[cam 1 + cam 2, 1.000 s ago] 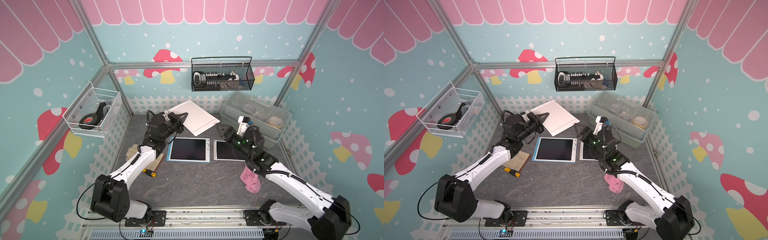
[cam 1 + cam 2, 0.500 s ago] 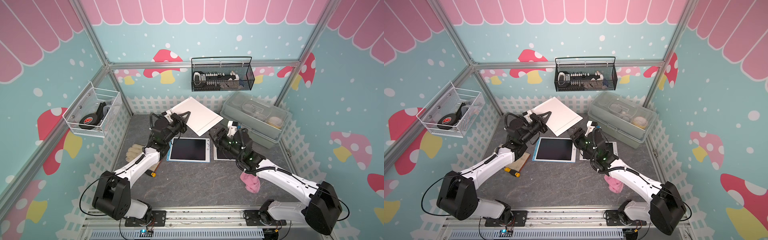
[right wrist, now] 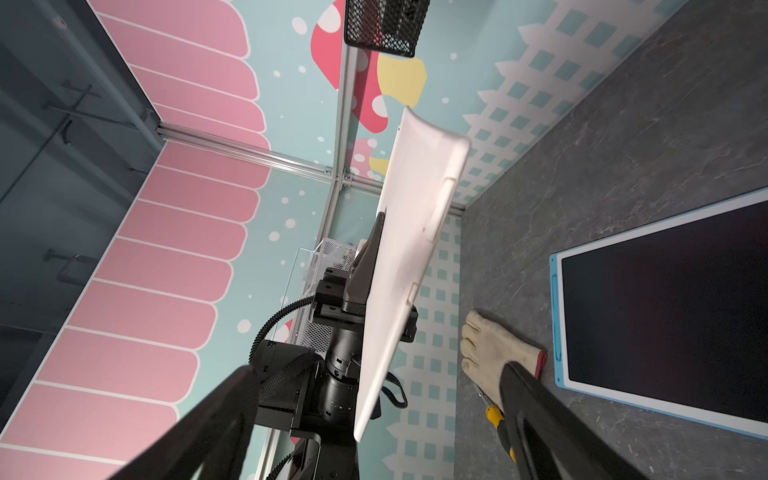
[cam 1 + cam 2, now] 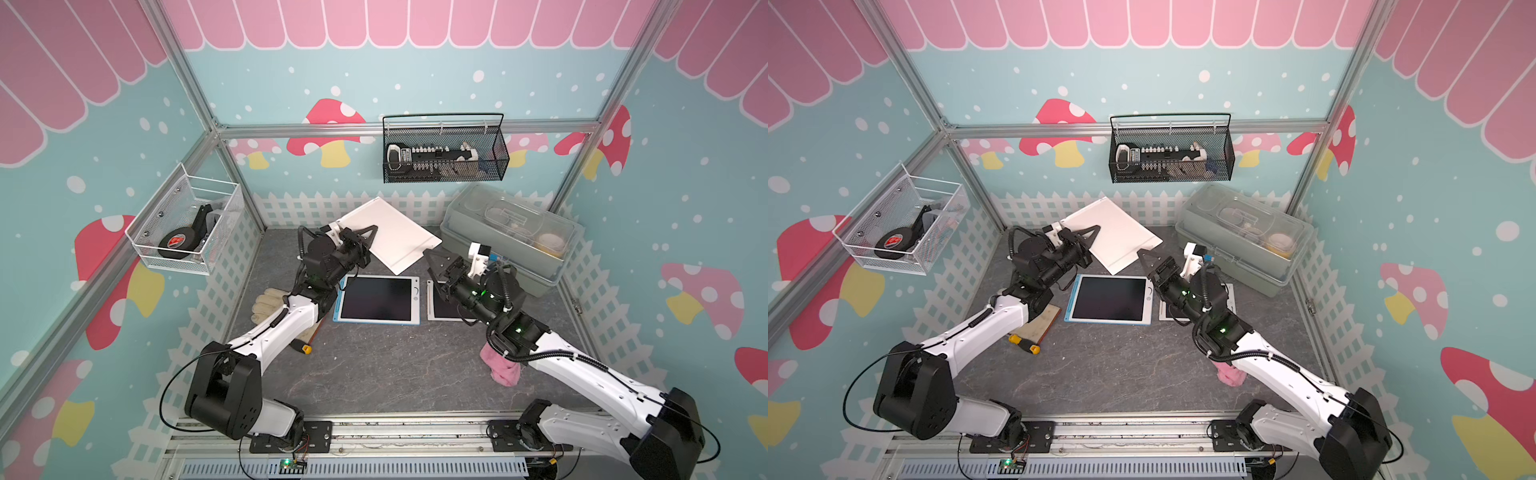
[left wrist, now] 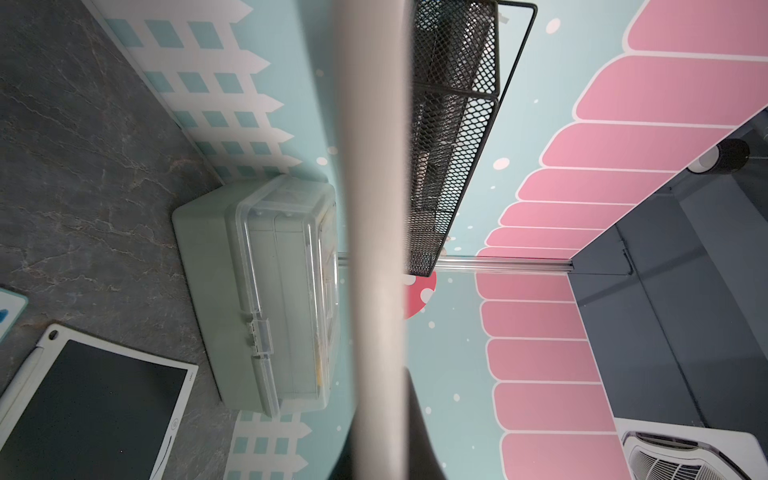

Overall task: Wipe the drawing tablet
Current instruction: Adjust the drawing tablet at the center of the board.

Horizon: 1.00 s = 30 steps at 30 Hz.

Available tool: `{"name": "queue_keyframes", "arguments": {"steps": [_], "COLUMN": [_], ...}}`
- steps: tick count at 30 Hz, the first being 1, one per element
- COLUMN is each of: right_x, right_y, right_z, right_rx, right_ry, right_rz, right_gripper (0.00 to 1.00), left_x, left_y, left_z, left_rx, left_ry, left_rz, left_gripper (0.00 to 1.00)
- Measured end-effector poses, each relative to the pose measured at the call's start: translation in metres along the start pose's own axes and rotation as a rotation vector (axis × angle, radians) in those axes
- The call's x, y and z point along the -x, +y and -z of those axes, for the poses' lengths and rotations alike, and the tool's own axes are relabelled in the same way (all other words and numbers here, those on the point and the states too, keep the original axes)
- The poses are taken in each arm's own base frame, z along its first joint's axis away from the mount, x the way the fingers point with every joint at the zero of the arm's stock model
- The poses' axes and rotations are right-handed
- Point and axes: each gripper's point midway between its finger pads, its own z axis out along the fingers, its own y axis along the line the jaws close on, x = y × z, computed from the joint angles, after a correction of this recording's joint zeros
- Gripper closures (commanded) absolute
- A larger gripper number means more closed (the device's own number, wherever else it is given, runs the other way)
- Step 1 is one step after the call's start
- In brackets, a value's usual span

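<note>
A white drawing tablet (image 4: 392,239) (image 4: 1115,237) hangs tilted in the air at the back, its white back showing. My left gripper (image 4: 368,232) (image 4: 1090,232) is shut on its near left edge; in the left wrist view the tablet (image 5: 378,208) runs edge-on through the picture. My right gripper (image 4: 432,266) (image 4: 1148,266) (image 3: 378,370) is open just right of the tablet's low corner (image 3: 409,249), which lies ahead of its spread fingers (image 3: 536,415) without touching them. A pink cloth (image 4: 500,368) (image 4: 1229,376) lies on the table under the right arm.
A blue-framed tablet (image 4: 376,298) (image 3: 665,316) and a white-framed tablet (image 4: 442,309) (image 5: 91,407) lie flat mid-table. A grey-green lidded box (image 4: 511,241) stands back right. A glove (image 4: 268,305) and yellow-handled screwdriver (image 4: 304,348) lie left. Wire baskets (image 4: 444,153) (image 4: 187,226) hang on the walls.
The left gripper has kept the white tablet raised and tilted. The right gripper has swung left from over the white-framed tablet toward the held tablet's corner, and its fingers have spread wider.
</note>
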Motion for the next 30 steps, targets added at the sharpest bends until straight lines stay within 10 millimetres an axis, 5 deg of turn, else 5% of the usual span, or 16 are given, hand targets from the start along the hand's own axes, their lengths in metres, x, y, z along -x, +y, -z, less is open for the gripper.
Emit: {"name": "queue_keyframes", "arguments": {"steps": [7, 15, 17, 21, 24, 30], "right_x": [-0.003, -0.001, 0.0, 0.001, 0.002, 0.036], "right_y": [-0.007, -0.011, -0.012, -0.012, -0.024, -0.052], "right_z": [-0.043, -0.069, -0.071, -0.07, -0.065, -0.021], "right_rx": [0.005, 0.016, 0.016, 0.015, -0.024, -0.117], "right_ry": [0.009, -0.021, -0.026, -0.034, -0.03, -0.055], "right_rz": [-0.03, -0.052, -0.078, -0.095, -0.084, -0.01], "right_gripper": [0.33, 0.92, 1.0, 1.0, 1.0, 1.0], "left_x": [-0.012, -0.014, -0.012, -0.013, -0.017, -0.02], "left_y": [-0.001, 0.008, 0.008, 0.006, 0.011, 0.033], "left_z": [-0.002, 0.001, 0.002, 0.002, 0.003, 0.028], "left_rx": [-0.006, -0.023, -0.03, -0.042, -0.014, 0.163], "left_ry": [0.025, 0.007, 0.0, 0.003, 0.015, 0.034], "left_rz": [0.0, 0.016, 0.012, 0.011, 0.014, -0.026], "left_gripper": [1.0, 1.0, 1.0, 0.36, 0.08, 0.01]}}
